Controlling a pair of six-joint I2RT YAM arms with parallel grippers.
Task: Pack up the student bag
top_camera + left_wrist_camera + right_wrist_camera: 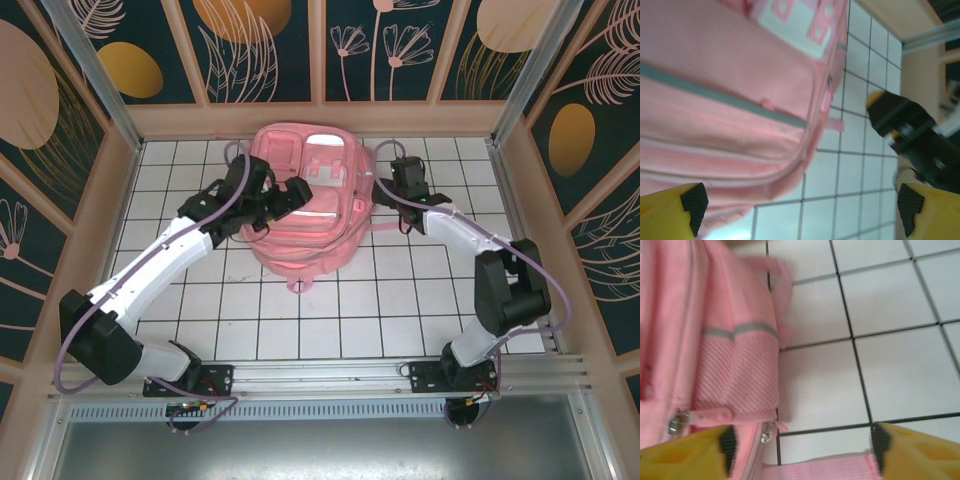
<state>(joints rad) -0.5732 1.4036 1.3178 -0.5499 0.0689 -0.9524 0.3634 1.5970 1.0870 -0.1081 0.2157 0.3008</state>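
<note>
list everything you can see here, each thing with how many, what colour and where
soft pink fabric backpack: one, pink with pale strips, lying at the table's far middle
white tiled table top: one, white with black grid lines, under everything
patterned wall panels: several, dark teal with gold and pink plant prints, around the table
metal rail: one, silver, along the near edge
left arm: one, white and black, reaching over the backpack
right arm: one, white and black, beside the backpack
left jaws: one pair, yellow with black pads, open
right jaws: one pair, yellow, open
</note>
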